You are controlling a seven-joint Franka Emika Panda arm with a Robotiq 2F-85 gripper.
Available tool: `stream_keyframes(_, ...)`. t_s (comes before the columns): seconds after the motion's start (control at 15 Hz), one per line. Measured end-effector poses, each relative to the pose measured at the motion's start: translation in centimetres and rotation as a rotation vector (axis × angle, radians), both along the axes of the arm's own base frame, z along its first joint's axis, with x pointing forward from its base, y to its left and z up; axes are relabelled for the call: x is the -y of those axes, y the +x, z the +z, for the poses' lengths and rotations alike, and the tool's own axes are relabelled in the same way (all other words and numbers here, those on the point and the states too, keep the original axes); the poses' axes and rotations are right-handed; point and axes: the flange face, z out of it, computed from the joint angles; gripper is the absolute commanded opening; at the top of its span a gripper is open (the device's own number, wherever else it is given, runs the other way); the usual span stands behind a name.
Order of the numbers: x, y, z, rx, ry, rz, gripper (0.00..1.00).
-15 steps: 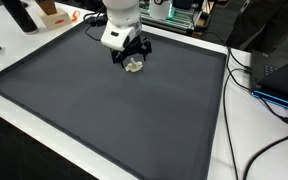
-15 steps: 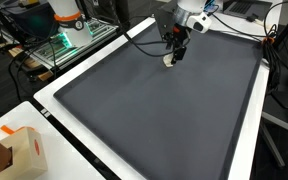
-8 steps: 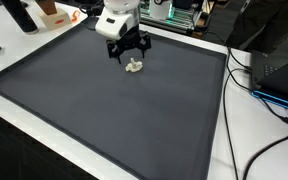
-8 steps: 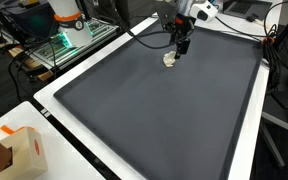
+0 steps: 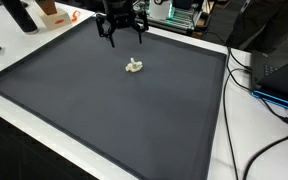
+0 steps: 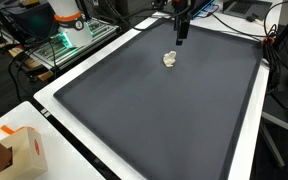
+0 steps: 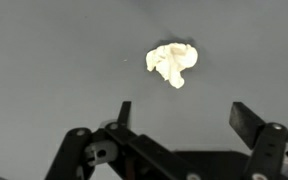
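Observation:
A small crumpled cream-white lump (image 5: 133,67) lies on the dark grey mat (image 5: 104,110) near its far edge. It also shows in an exterior view (image 6: 170,59) and in the wrist view (image 7: 172,63). My gripper (image 5: 122,32) hangs open and empty well above the lump, fingers spread; it appears at the top of an exterior view (image 6: 181,30). In the wrist view the two black fingers (image 7: 184,118) frame bare mat, with the lump lying beyond them.
The mat sits in a white-bordered table (image 6: 54,92). An orange-and-white box (image 6: 22,150) stands at a near corner. Cables (image 5: 269,95) and dark equipment lie beside the mat; racks with electronics (image 6: 64,35) stand behind it.
My gripper was down around the lump, then rose straight up. The lump stays on the mat.

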Motion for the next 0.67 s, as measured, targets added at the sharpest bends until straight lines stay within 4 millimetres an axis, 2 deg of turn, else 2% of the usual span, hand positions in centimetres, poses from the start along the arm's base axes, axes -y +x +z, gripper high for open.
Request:
stream_keyframes(0.33, 2.9, -1.8, 2.8, 0.009, 0.154, -0.222, 1.00)
stream_keyframes(0.67, 5.7, -3.9, 2.1, -0.009, 0.307, -0.445, 1.00)
